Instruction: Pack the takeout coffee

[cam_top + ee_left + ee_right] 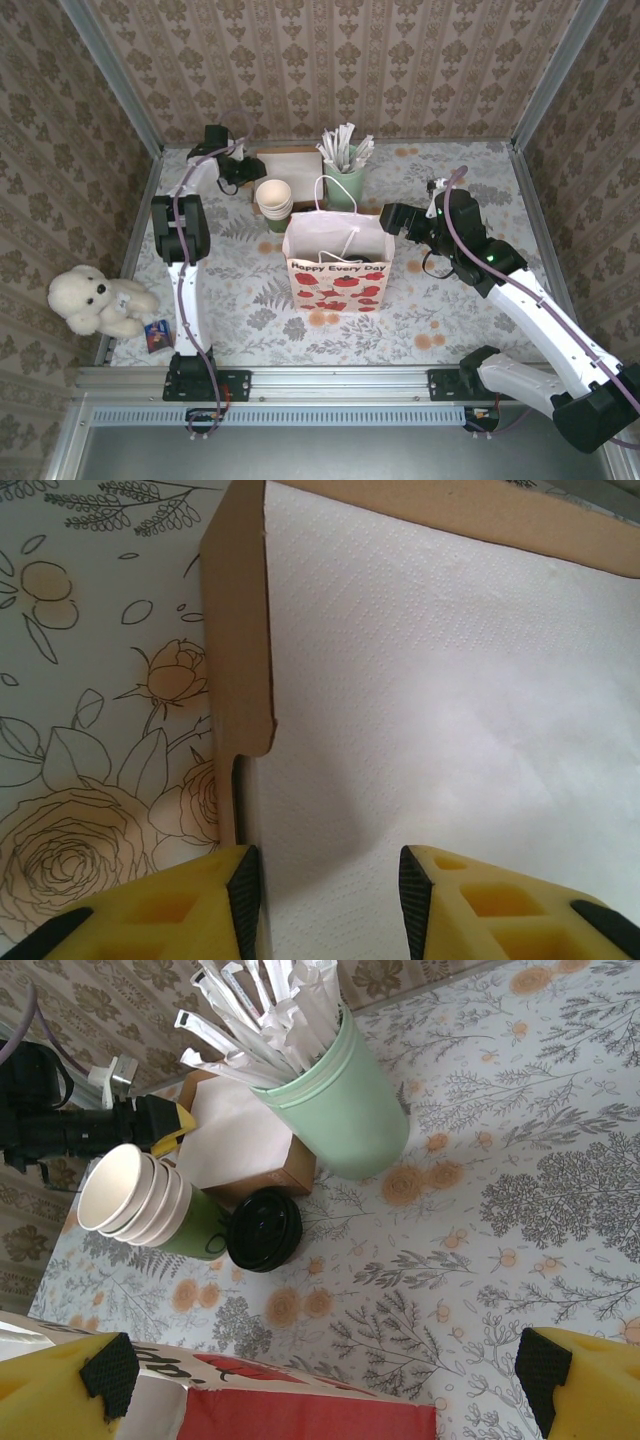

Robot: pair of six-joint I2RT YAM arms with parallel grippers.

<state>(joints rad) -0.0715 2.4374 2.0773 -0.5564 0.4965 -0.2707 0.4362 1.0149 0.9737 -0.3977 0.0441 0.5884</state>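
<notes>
I am watching black cup lid sitting loose just beside cup stack (140, 1200).
Right gripper (328, 1372) is gaping empty; left gripper (330, 885) is hovering half-open, empty, over napkins (450, 730). A careless grab is risking toppling that stack.

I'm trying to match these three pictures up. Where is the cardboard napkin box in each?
Top external: the napkin box is at the back, behind the stacked cups.
Left wrist: close up, its cardboard wall left of centre, white napkins to the right.
Right wrist: upper left, between the stacked cups and the mint straw cup.
Shared landmark: the left tool, at the box's edge in every view.
</notes>
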